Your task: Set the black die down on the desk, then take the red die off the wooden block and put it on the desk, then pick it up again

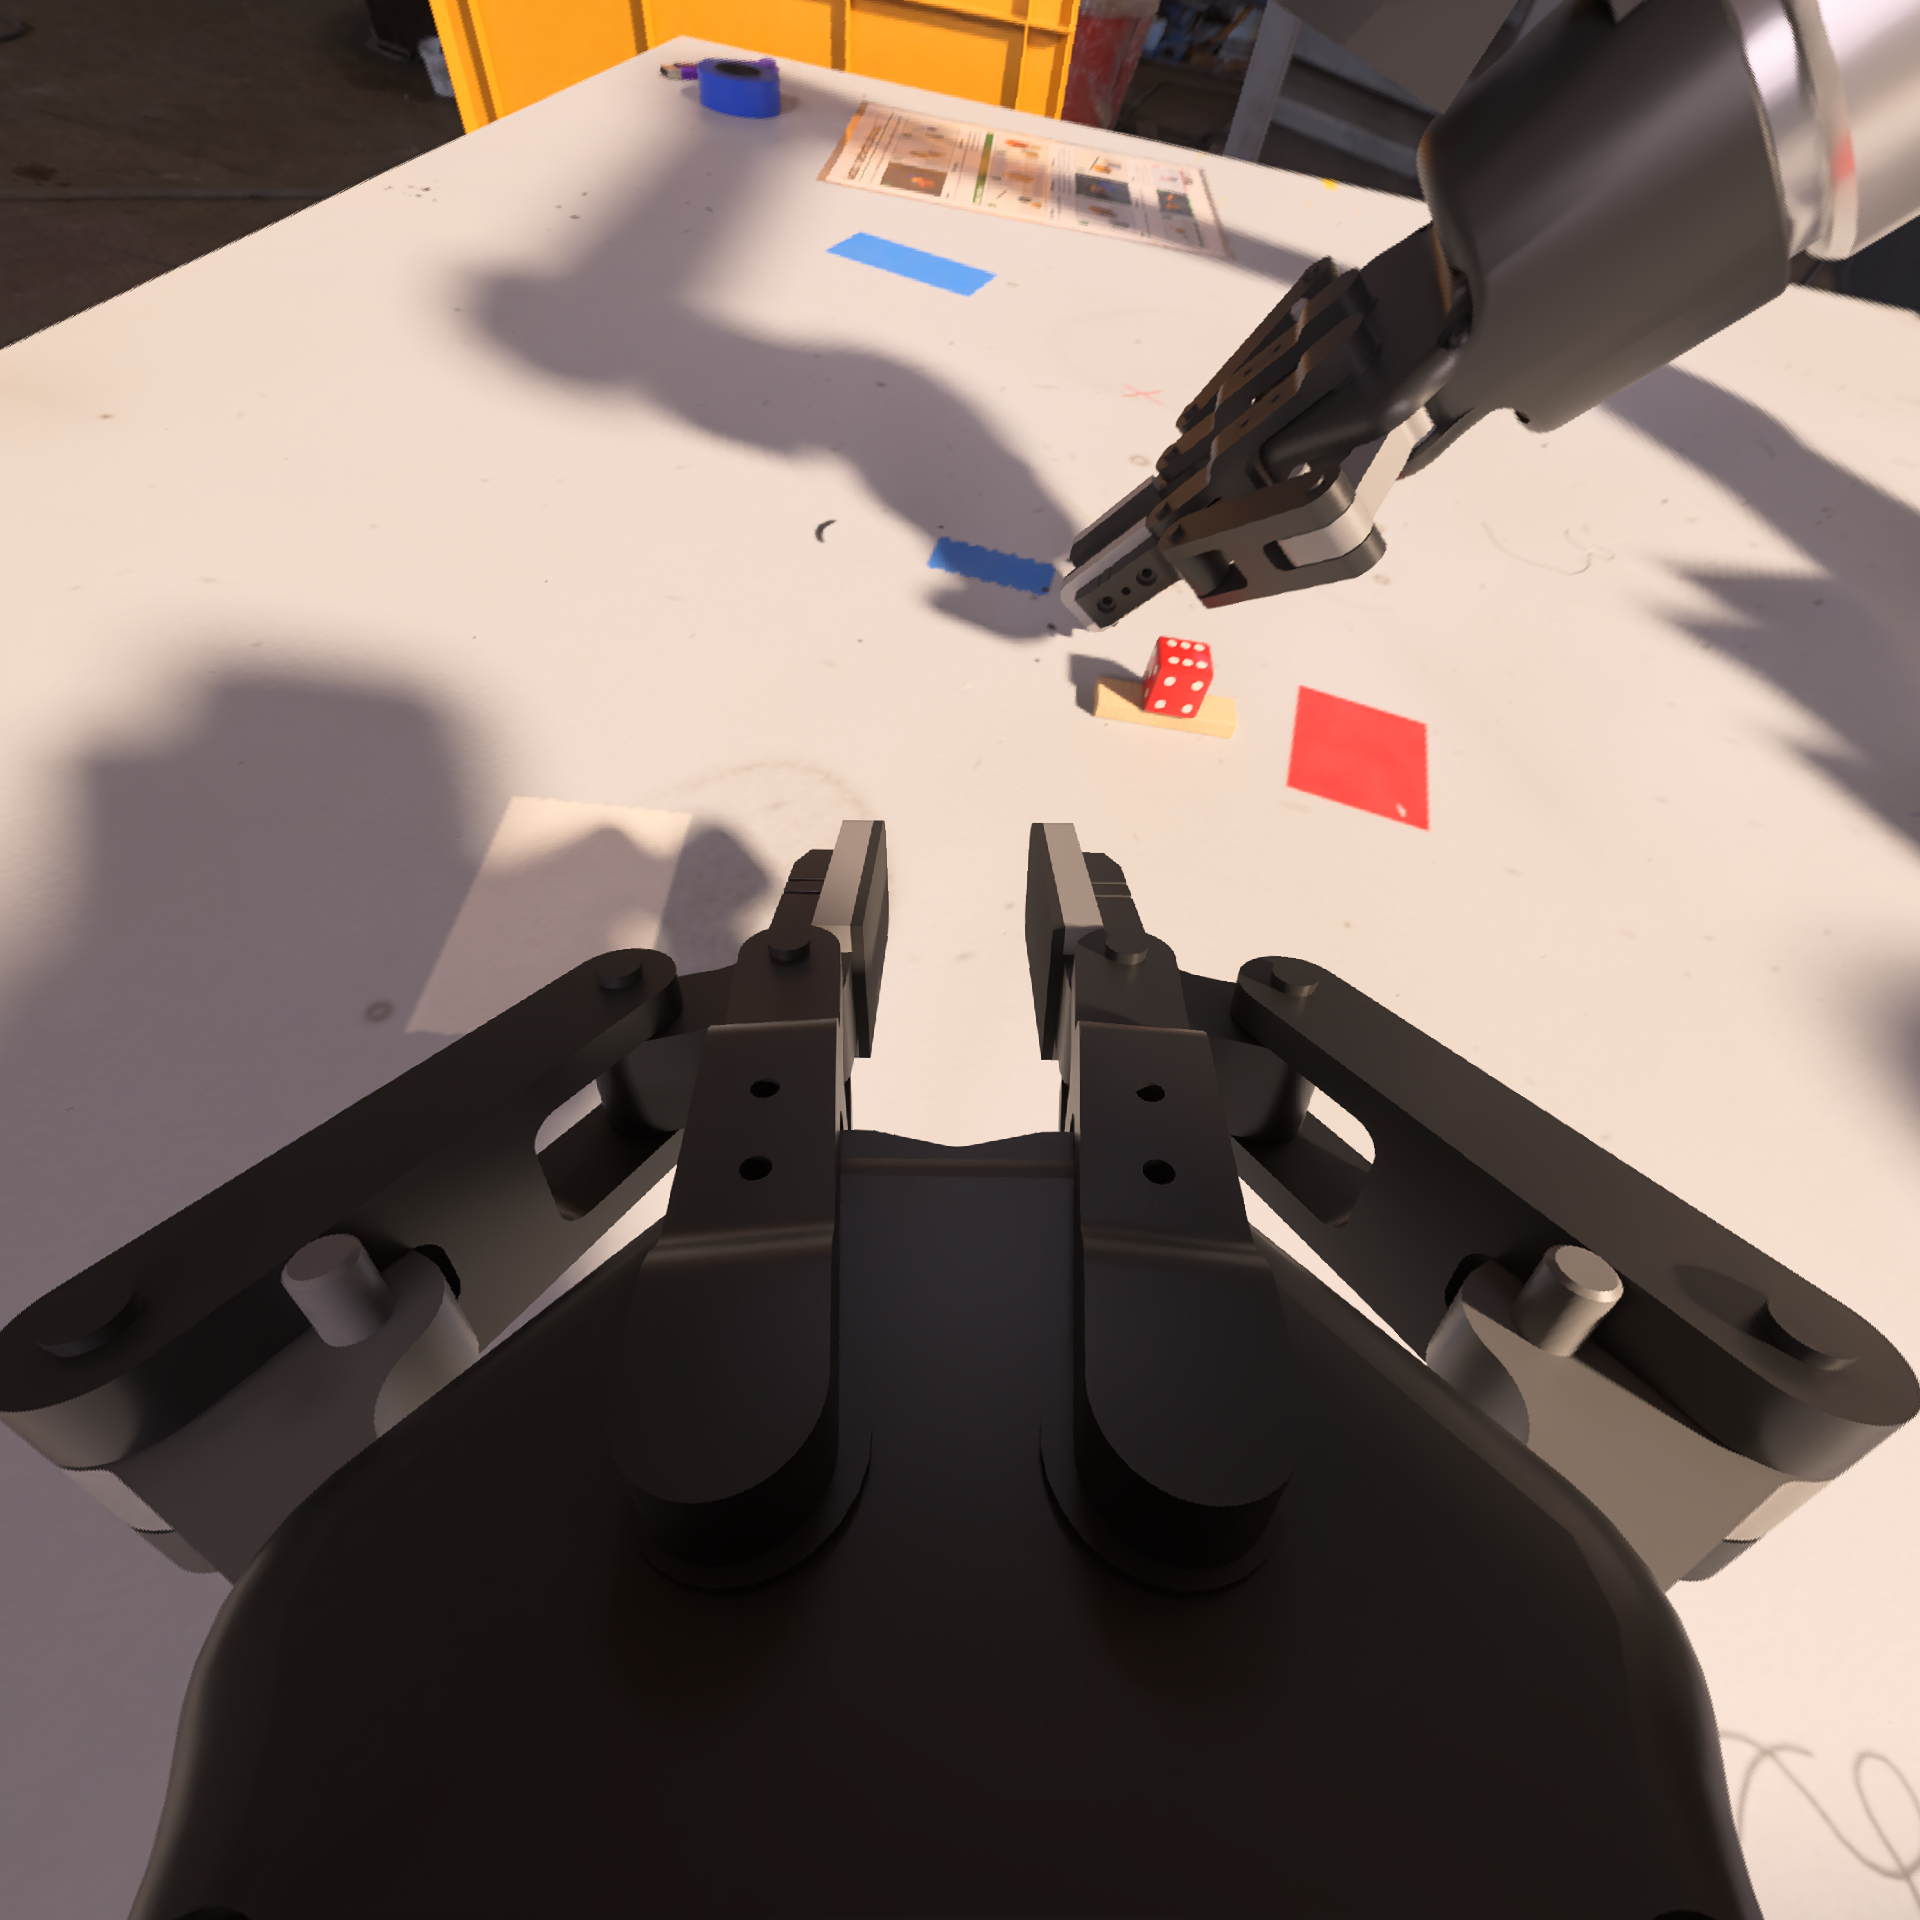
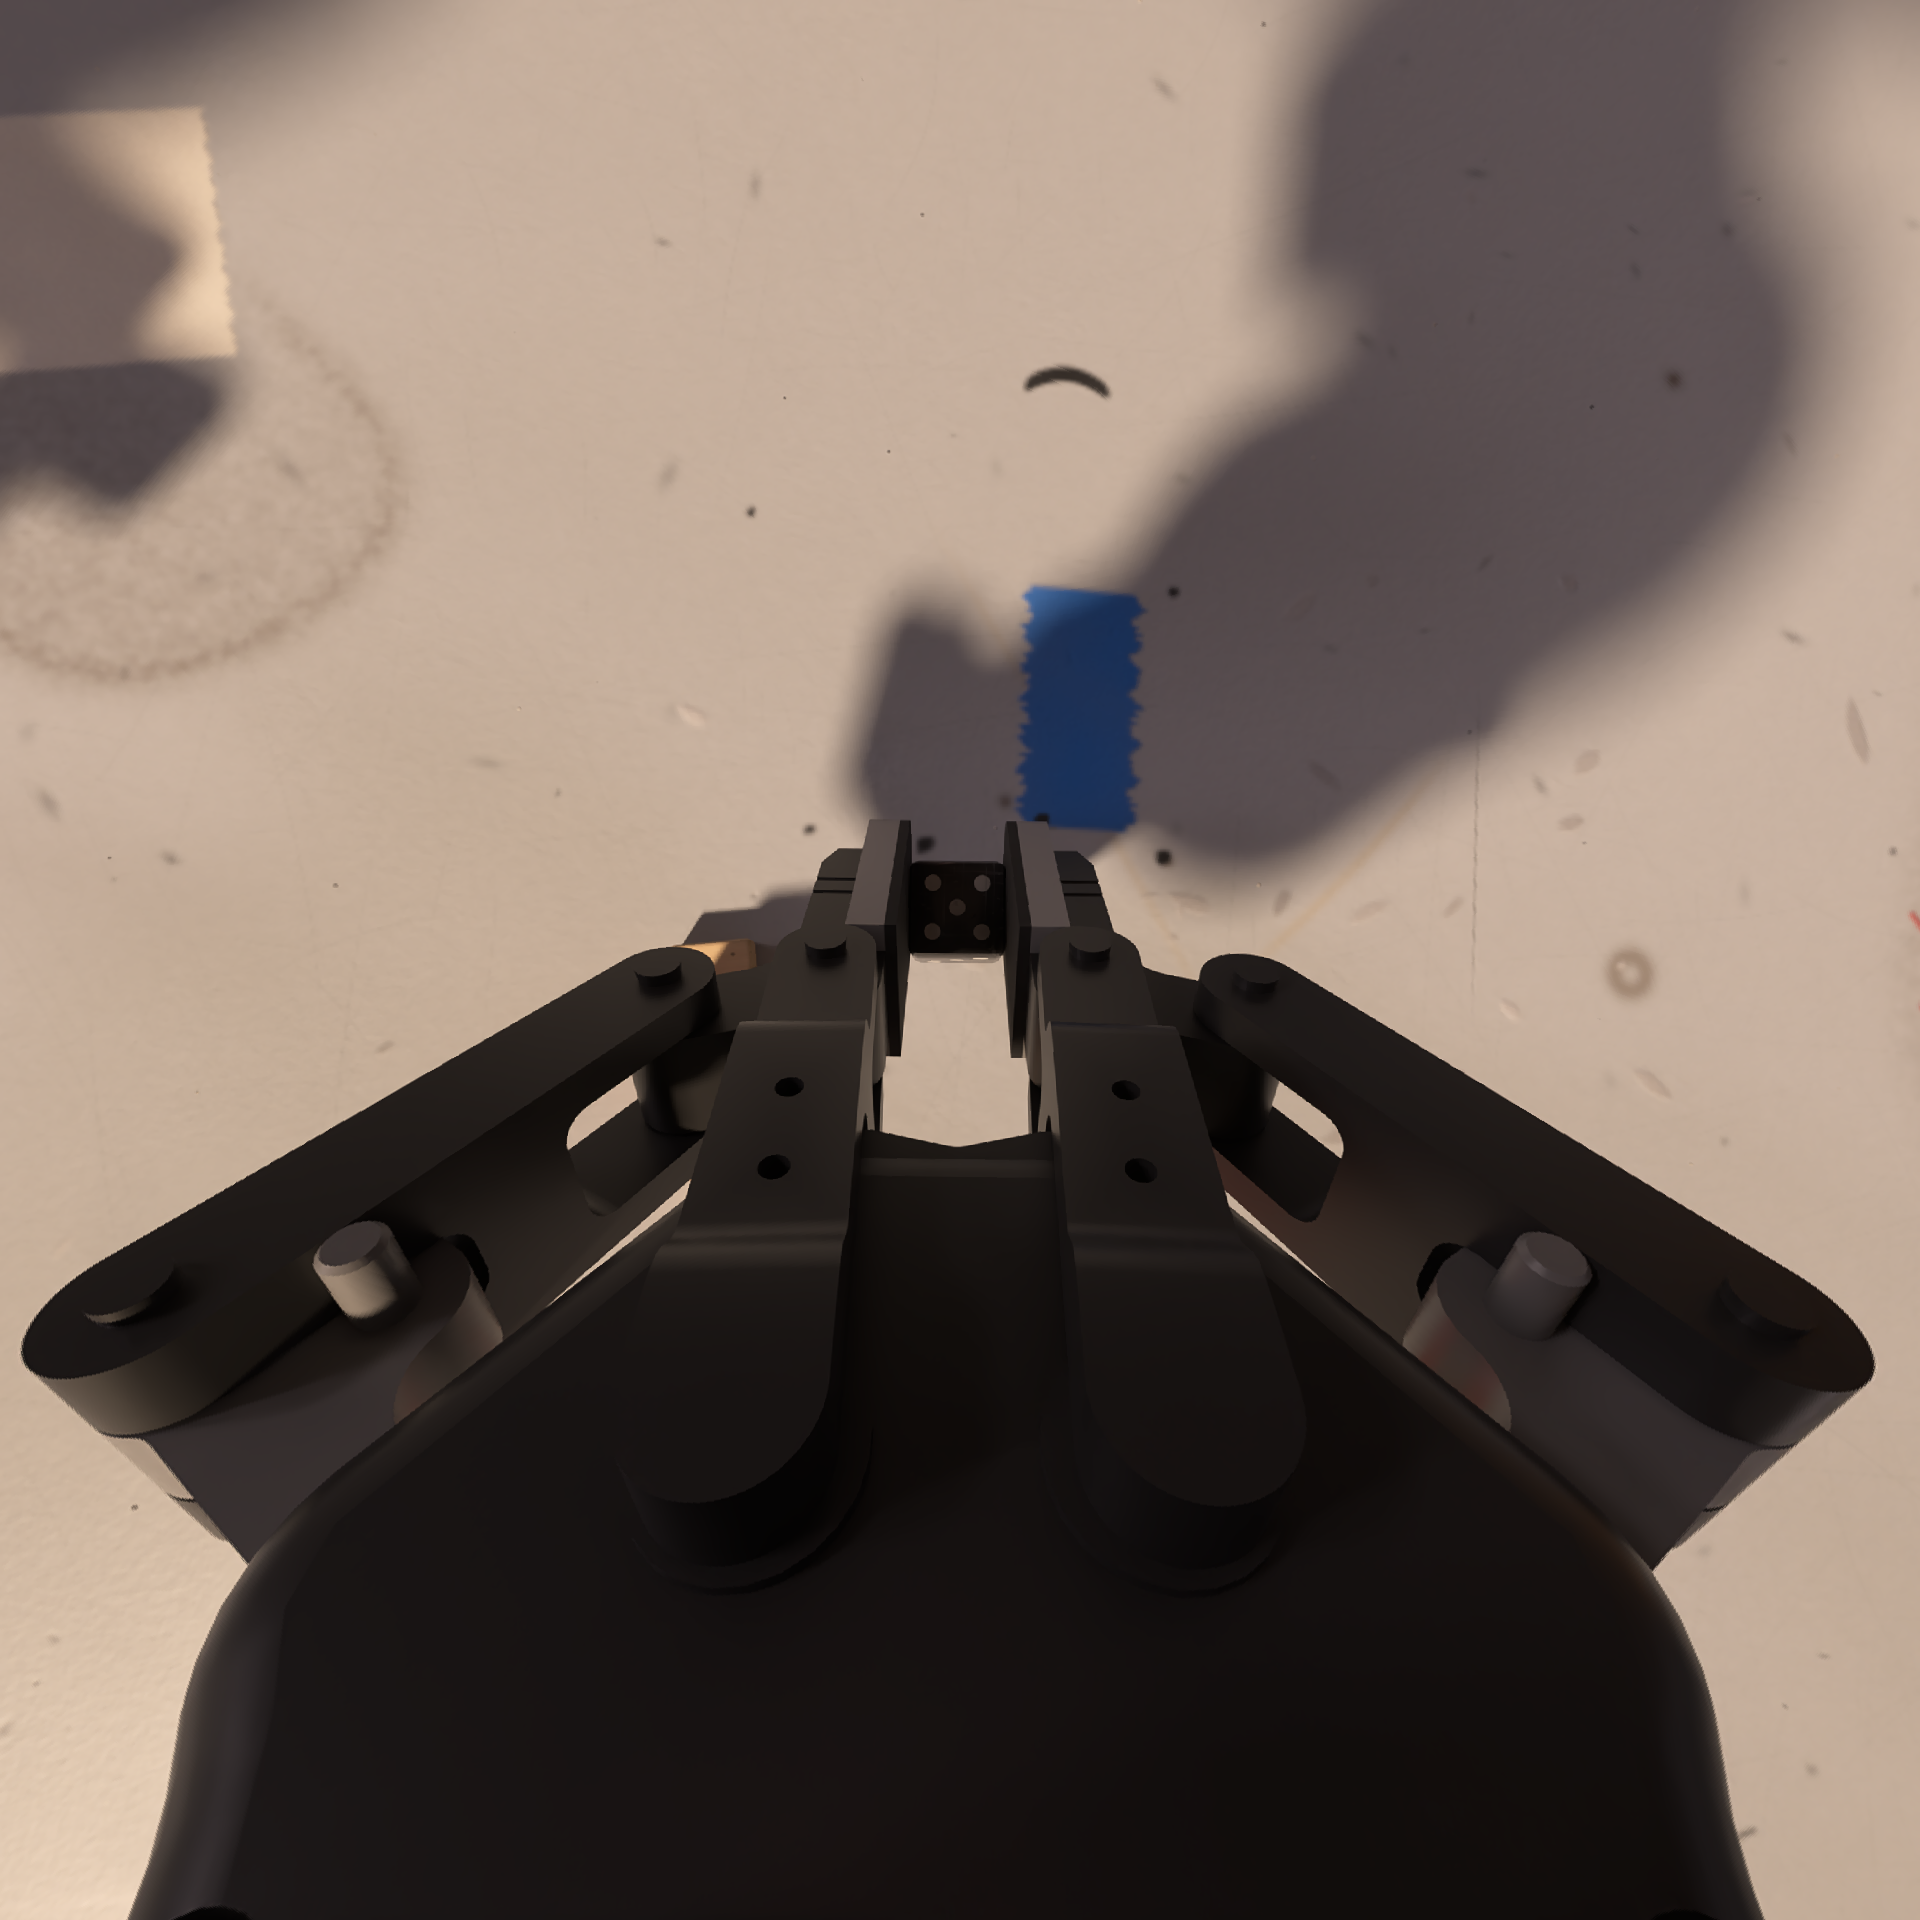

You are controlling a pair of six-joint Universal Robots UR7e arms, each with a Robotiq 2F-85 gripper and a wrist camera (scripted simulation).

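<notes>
A pale, scuffed desk (image 1: 520,436) fills both views, crossed by long arm shadows, with a yellow crate (image 1: 831,42) standing behind its far edge. Several flat markers are laid on it: a torn strip of dark blue tape (image 2: 1081,717), a lighter blue patch (image 1: 910,263), a red square (image 1: 1359,756), a printed sheet (image 1: 1023,177) and a roll of blue tape (image 1: 740,85) near the far corner.

The black die (image 2: 957,906) is gripped between the fingertips of the right gripper (image 2: 957,894), which is clenched on it at the very tips (its pips face the wrist camera). It is held above the desk, just short of the dark blue strip, so a drop onto open surface is judged to be the step in hand. Such a tip grasp would let the die be set flat without the knuckles meeting the desk.

The red die (image 1: 1178,676) is seen resting on the wooden block (image 1: 1166,715), beside the red square, just below and near the right gripper. The black die is therefore best released clear of the block, so that the red one is not knocked.

The left gripper (image 1: 957,894) is held released and empty, well apart from both dice, presumably kept out of the way.
</notes>
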